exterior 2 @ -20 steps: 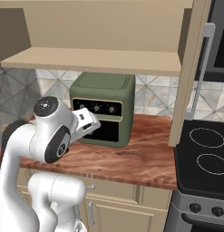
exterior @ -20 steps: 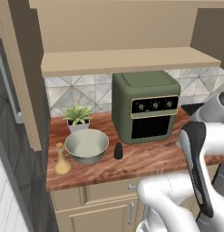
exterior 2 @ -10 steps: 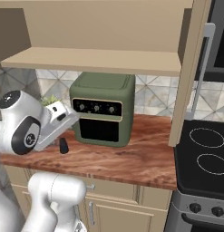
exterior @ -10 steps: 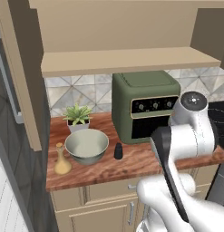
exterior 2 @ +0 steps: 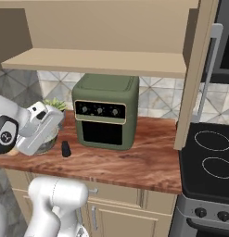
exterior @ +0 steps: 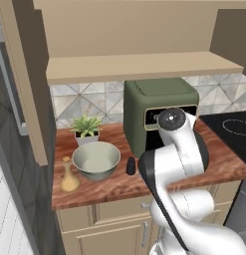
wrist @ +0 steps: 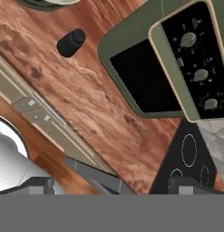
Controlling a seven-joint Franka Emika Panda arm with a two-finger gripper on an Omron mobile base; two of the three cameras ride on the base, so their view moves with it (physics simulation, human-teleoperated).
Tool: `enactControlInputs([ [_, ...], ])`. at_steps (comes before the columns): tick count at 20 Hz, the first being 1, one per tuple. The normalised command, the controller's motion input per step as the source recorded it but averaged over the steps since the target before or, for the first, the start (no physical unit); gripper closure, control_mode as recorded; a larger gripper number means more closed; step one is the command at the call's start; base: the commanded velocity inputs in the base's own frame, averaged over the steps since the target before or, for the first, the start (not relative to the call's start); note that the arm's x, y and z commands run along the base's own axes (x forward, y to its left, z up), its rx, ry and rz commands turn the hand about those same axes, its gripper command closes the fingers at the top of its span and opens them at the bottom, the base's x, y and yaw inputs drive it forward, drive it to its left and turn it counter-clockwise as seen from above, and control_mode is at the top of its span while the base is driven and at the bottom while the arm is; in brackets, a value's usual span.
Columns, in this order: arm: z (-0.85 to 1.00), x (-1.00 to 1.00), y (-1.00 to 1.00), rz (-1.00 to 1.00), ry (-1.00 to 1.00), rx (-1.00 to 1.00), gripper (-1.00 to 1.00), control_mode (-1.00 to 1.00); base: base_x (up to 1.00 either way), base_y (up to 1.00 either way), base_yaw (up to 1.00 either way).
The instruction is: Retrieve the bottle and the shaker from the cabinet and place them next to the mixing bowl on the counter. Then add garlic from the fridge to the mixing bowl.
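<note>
Tan bottle (exterior: pixel 69 177) stood upright at the mixing bowl's (exterior: pixel 96 160) left near the counter's (exterior: pixel 119 184) front edge, dark shaker (exterior: pixel 130 166) upright between bowl and green oven (exterior 2: pixel 105 111), bare wood seen before the oven, gripper (wrist: pixel 111 181) jaws spread wide, nothing held.

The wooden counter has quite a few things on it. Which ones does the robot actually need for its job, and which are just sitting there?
Needed for the job:
- round pale mixing bowl
- tan long-necked bottle
- small black shaker

Just sitting there:
- olive-green countertop oven
- green potted plant in a white pot
</note>
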Motion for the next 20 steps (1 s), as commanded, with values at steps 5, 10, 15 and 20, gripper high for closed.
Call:
enactControlInputs([
  [5, 0.0, 0.0, 0.0, 0.0, 0.0, 0.0, -1.0, 1.0, -0.4, 0.0, 0.0],
  [10, 0.0, 0.0, 0.0, 0.0, 0.0, 0.0, -1.0, 1.0, -0.51, 0.0, 0.0],
  [15, 0.0, 0.0, 0.0, 0.0, 0.0, 0.0, -1.0, 1.0, -0.46, 0.0, 0.0],
  [20, 0.0, 0.0, 0.0, 0.0, 0.0, 0.0, -1.0, 1.0, -0.32, 0.0, -0.09],
])
